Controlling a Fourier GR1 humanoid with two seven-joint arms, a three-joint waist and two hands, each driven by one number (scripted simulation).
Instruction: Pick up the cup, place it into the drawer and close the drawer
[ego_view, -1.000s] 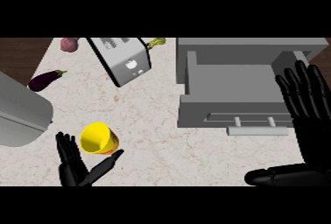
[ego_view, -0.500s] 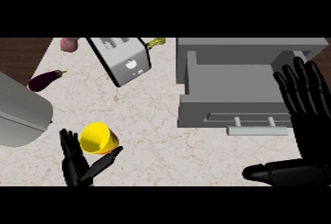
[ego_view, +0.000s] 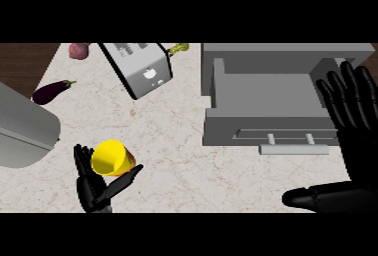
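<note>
Head view: I saw the yellow cup (ego_view: 111, 157) standing upright on the pale bench (ego_view: 170, 150) near its lower left, with my left hand (ego_view: 94, 186) just below it, straight fingers on the cup's left side and thumb under its right, spread and not closed round it. My right hand (ego_view: 353, 107) stood open at the right edge, fingers straight and up, over the right side of the open grey drawer (ego_view: 266, 95). Also noted: a toaster (ego_view: 140, 67) and an eggplant (ego_view: 50, 91) toward the upper left, well apart from the cup.
</note>
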